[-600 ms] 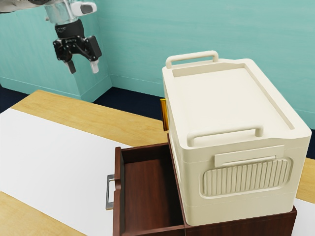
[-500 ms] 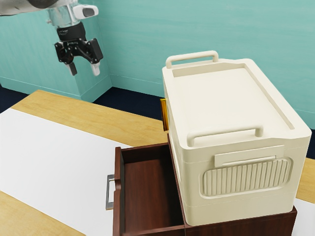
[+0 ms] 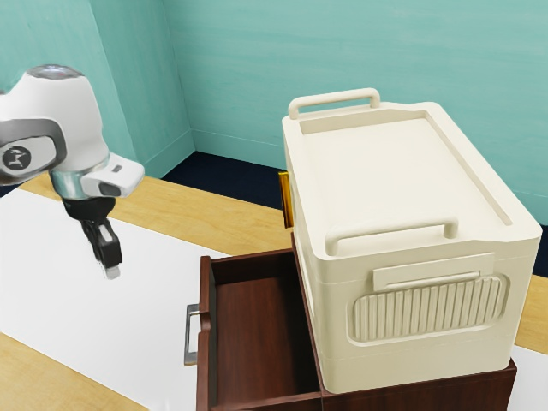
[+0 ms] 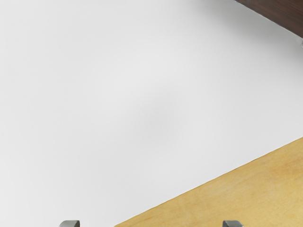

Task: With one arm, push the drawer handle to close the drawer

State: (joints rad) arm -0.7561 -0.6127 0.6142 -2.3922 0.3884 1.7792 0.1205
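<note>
In the exterior view my gripper (image 3: pixel 110 267) points down above the white sheet, seen edge-on, out to the left of the drawer's handle and touching nothing. Its tips show wide apart in the wrist view, so the gripper (image 4: pixel 151 223) is open with nothing between them. The dark wooden drawer (image 3: pixel 261 334) stands pulled out from its cabinet (image 3: pixel 428 396). A grey metal handle (image 3: pixel 190 336) is on the drawer's front. Part of the dark wood (image 4: pixel 279 14) also appears in the wrist view.
A large cream box (image 3: pixel 385 188) with two bar handles sits on top of the cabinet. Behind the drawer, a gold-coloured piece (image 3: pixel 286 200) stands at the box's side. The white sheet (image 3: pixel 60 274) lies over the wooden table (image 3: pixel 197 205).
My arm has swung lower and closer to the exterior camera, and the hand has turned so that the gripper appears edge-on. The drawer and the box have not moved.
</note>
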